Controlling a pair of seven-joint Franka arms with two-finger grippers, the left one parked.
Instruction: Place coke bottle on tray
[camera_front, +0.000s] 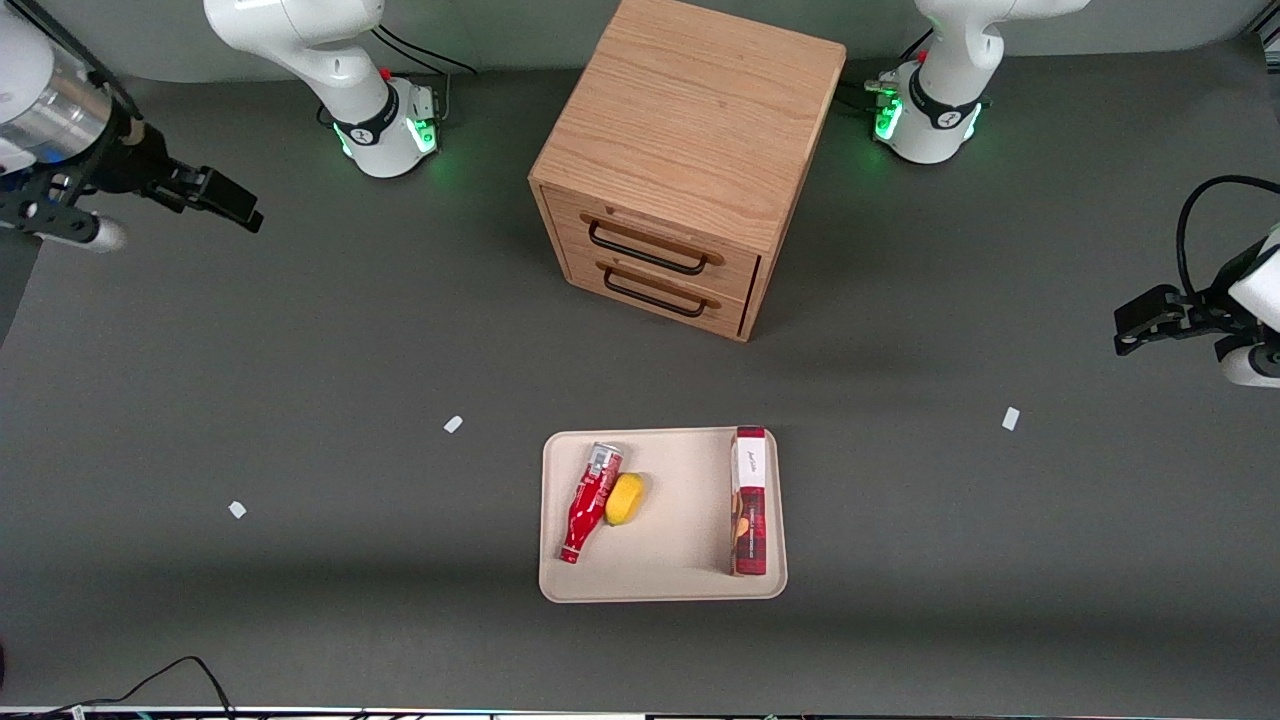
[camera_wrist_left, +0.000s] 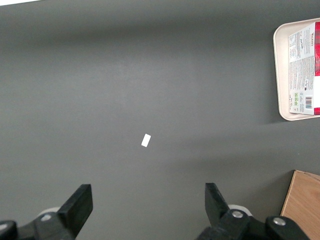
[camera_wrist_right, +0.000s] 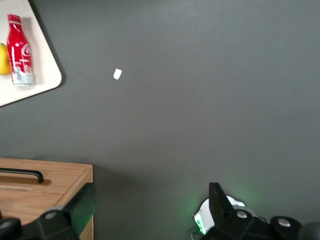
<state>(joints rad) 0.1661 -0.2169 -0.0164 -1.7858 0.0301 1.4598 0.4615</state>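
The coke bottle lies flat on the beige tray, cap toward the front camera and silvery base toward the cabinet. The right wrist view shows the same bottle resting near a rounded corner of the tray. My right gripper hangs well above the table toward the working arm's end, far from the tray. It is open, its fingers spread wide with nothing between them.
A yellow fruit touches the bottle's side. A red-and-white box lies along the tray's edge toward the parked arm. A wooden drawer cabinet stands farther from the front camera than the tray. Small white tape marks dot the grey table.
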